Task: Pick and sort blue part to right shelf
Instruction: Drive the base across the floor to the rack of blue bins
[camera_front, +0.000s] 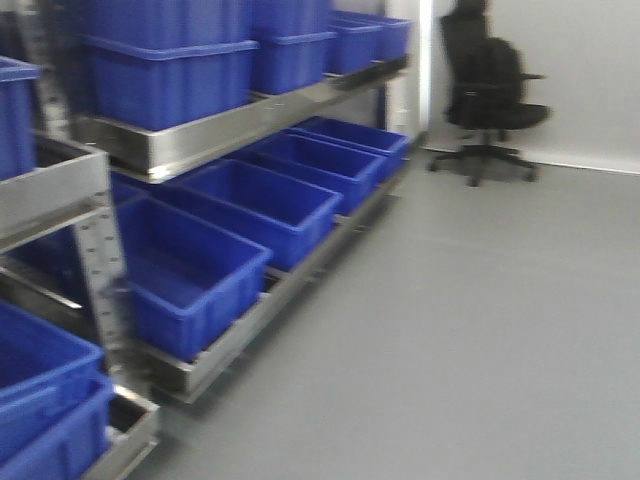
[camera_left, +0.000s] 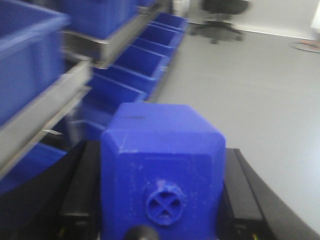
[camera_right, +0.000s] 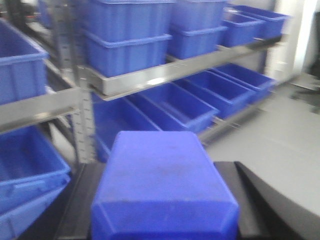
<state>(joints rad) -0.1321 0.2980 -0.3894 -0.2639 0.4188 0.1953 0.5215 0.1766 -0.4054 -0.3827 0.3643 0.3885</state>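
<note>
The left fingers (camera_left: 84, 187) squeeze the blue part (camera_left: 162, 150) tight. The right fingers (camera_right: 246, 200) squeeze a second blue part (camera_right: 162, 182) tight too. The shelf (camera_front: 200, 142) with blue bins (camera_front: 190, 272) stands close by.

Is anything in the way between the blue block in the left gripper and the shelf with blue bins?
Nothing visible. The deep-blue plastic block sits clamped in the left gripper; only open air separates it from the steel rack of blue bins.
</note>
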